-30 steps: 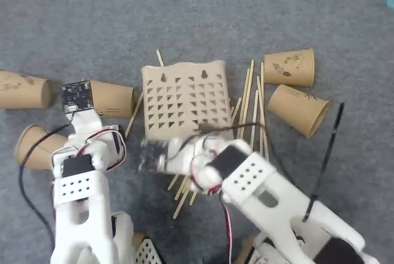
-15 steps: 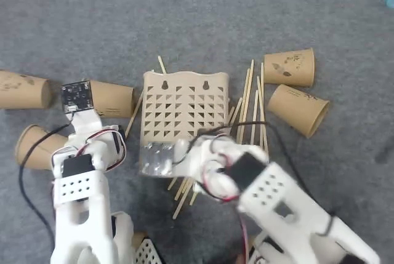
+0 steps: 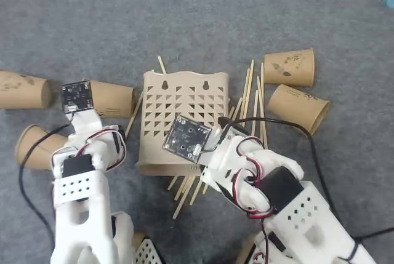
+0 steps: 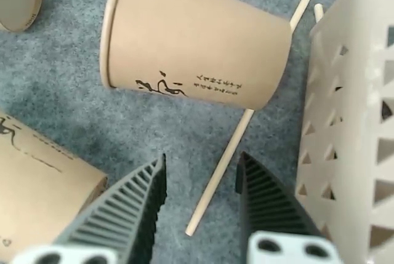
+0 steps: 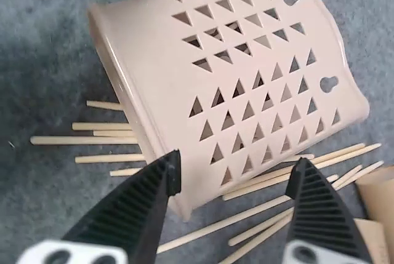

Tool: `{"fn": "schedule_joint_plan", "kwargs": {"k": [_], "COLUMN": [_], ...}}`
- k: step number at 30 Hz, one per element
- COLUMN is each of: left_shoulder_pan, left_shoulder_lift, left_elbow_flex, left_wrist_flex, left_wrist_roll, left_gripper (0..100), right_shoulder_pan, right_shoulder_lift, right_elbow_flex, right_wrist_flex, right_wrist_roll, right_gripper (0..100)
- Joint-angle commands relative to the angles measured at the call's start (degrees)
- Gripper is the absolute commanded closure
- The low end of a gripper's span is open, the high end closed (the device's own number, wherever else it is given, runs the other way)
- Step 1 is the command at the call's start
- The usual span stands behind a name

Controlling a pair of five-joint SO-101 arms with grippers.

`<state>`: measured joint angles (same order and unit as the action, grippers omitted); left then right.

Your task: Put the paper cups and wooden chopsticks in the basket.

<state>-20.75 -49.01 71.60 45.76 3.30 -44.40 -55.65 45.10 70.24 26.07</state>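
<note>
Basket: the cream basket [image 3: 184,95] is lying on its side in the middle of the grey counter [image 3: 203,24]. Its triangle-holed wall is facing up, its two hanging holes are sitting at the far end, and its closed bottom is pointing toward the arms.
Chopsticks: the wooden chopsticks [image 3: 252,101] are lying loose on the counter, none inside the basket. One bundle is lying just right of the basket and more are poking out from under its bottom end. A single chopstick [image 4: 237,147] is lying along its left side.
Paper cups: five paper cups are lying on their sides outside the basket. The two right-hand cups [image 3: 289,67] are sitting right of the basket, beyond the bundle. Three are sitting to its left, the nearest cup [image 4: 197,45] just beside the basket.
Writing: each cup is carrying a dark brush-like mark with a line of small print beside it.
Right tool: the right tool [image 5: 239,165] is hanging wide open over the basket's bottom end, its jaws straddling a corner of that end. Whether they are touching it I cannot tell.
Left tool: the left tool [image 4: 202,165] is hovering left of the basket, jaws partly apart and holding nothing. The single chopstick is showing on the counter in the gap.
</note>
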Motion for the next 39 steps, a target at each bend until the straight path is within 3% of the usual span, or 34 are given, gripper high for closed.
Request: {"fn": "schedule_joint_plan", "kwargs": {"k": [1,9,15,23,25,28,30,34,39], "left_shoulder_pan": [0.44,0.44,0.53,0.53,0.53,0.53,0.53,0.44,0.18], "left_shoulder_lift": [-1.32,-1.32,-1.32,-1.32,-1.32,-1.32,-1.32,-1.32,-1.41], "left_elbow_flex": [-0.31,-0.31,-0.31,-0.31,-0.31,-0.31,-0.31,-0.31,-0.4], "left_wrist_flex": [-1.41,-1.41,-1.41,-1.32,-1.32,-1.32,-1.32,-1.32,-1.41], "left_wrist_roll": [-0.53,-0.53,-0.35,-0.35,-0.35,-0.35,-0.35,-0.26,-0.26], "left_gripper": [82,82,82,82,82,82,82,82,82], "right_shoulder_pan": [1.1,6.73,13.58,12.18,8.92,0.84,-3.91,-7.78,-6.73], "right_shoulder_lift": [-0.22,1.1,1.54,1.63,1.63,0.92,0.92,1.54,2.07], "right_elbow_flex": [-1.14,-1.85,-2.46,2.81,6.42,10.99,13.1,13.89,13.89], "right_wrist_flex": [0.4,-0.31,-3.74,-9.54,-11.3,-11.12,-11.47,-15.6,-19.56], "right_wrist_roll": [-4.13,-6.42,-16.09,-17.49,-13.63,0.26,5.71,8.0,8.09], "right_gripper": [72.4,72.4,72.4,72.4,72.4,72.4,72.4,72.2,72.1]}}
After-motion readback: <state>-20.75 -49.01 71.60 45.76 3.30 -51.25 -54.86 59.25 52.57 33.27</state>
